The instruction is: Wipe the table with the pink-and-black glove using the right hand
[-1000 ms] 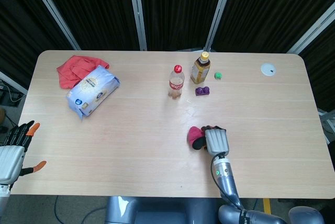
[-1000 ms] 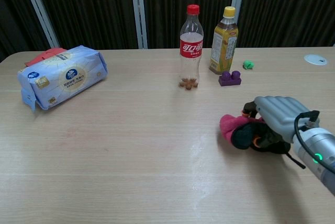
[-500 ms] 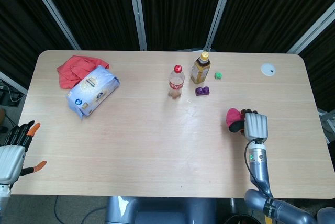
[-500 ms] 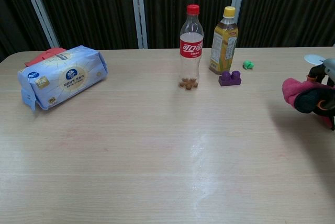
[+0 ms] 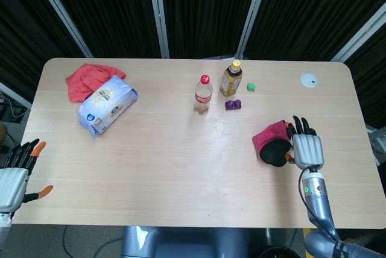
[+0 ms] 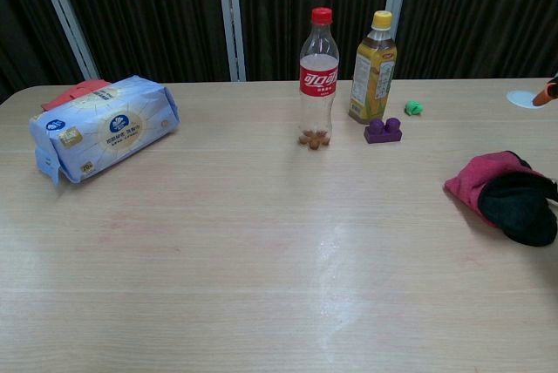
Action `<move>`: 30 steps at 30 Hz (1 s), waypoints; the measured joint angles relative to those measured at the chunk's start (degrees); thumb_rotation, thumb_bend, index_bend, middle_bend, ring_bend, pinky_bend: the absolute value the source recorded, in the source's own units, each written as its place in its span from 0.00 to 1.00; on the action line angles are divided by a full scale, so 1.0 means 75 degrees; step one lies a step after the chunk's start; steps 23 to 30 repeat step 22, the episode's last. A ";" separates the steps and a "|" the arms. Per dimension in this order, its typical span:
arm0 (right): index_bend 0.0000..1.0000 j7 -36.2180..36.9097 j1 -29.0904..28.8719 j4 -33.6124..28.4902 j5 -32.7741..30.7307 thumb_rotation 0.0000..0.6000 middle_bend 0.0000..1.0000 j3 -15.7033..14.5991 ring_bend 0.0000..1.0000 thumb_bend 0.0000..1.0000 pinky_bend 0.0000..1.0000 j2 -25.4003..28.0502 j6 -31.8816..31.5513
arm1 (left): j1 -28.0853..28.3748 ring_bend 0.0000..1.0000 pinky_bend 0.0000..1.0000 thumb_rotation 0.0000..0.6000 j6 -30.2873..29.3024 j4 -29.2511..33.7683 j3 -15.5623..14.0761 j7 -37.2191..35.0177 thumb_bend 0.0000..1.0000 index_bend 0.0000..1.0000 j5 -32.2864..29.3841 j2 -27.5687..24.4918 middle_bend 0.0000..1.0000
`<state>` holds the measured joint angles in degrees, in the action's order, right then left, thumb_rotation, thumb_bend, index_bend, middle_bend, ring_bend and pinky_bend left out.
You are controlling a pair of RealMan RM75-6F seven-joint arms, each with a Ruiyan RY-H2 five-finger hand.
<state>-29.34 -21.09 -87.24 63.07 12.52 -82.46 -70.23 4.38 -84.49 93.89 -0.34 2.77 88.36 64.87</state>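
Right hand [image 5: 306, 147] lifted off glove [image 5: 272, 144], fingers spread, empty; glove just left.

Table [image 5: 181, 167] pale wood grain, slight sheen; glove [image 5: 271, 143] soft cloth; bottles [image 6: 319, 77] clear glossy plastic.

pale wooden table [image 5: 181, 167] with glove [image 5: 271, 143], two bottles [image 5: 204, 94], wipes pack [image 5: 107, 103], red cloth [image 5: 84, 78]

Probably a lab test booth: black curtains [image 5: 199, 11] behind a wooden table [image 5: 181, 167]
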 measured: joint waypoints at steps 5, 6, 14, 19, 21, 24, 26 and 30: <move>0.14 0.0613 0.0520 -0.0729 0.0973 1.00 0.02 -0.0514 0.00 0.11 0.24 0.0920 -0.0516 | -0.0009 0.00 0.00 1.00 -0.0038 -0.0029 -0.0008 0.0010 0.00 0.00 0.0045 0.0006 0.00; 0.14 0.0793 0.0634 -0.0821 0.1230 1.00 0.01 -0.0626 0.00 0.11 0.24 0.1058 -0.0668 | -0.0011 0.00 0.00 1.00 -0.0040 -0.0033 -0.0010 0.0012 0.00 0.00 0.0047 0.0007 0.00; 0.00 0.2371 0.1612 -0.0956 0.3144 1.00 0.00 -0.1557 0.00 0.08 0.10 0.1897 -0.2118 | -0.0022 0.00 0.00 1.00 -0.0194 -0.0196 -0.0007 0.0094 0.00 0.00 0.0207 0.0067 0.00; 0.00 0.2716 0.2000 -0.1131 0.3335 1.00 0.00 -0.1931 0.00 0.07 0.02 0.2347 -0.2228 | -0.0018 0.00 0.00 1.00 -0.0232 -0.0308 -0.0003 0.0164 0.00 0.00 0.0274 0.0105 0.00; 0.00 0.2746 0.2027 -0.1171 0.3351 1.00 0.00 -0.1936 0.00 0.06 0.01 0.2369 -0.2191 | -0.0015 0.00 0.00 1.00 -0.0247 -0.0334 -0.0018 0.0185 0.00 0.00 0.0330 0.0109 0.00; 0.00 0.2735 0.2034 -0.1157 0.3365 1.00 0.00 -0.1936 0.00 0.06 0.01 0.2360 -0.2168 | -0.0015 0.00 0.00 1.00 -0.0267 -0.0343 -0.0025 0.0184 0.00 0.00 0.0363 0.0111 0.00; 0.00 0.2735 0.2034 -0.1157 0.3365 1.00 0.00 -0.1936 0.00 0.06 0.01 0.2360 -0.2168 | -0.0015 0.00 0.00 1.00 -0.0267 -0.0343 -0.0025 0.0184 0.00 0.00 0.0363 0.0111 0.00; 0.00 0.2735 0.2034 -0.1157 0.3365 1.00 0.00 -0.1936 0.00 0.06 0.01 0.2360 -0.2168 | -0.0015 0.00 0.00 1.00 -0.0267 -0.0343 -0.0025 0.0184 0.00 0.00 0.0363 0.0111 0.00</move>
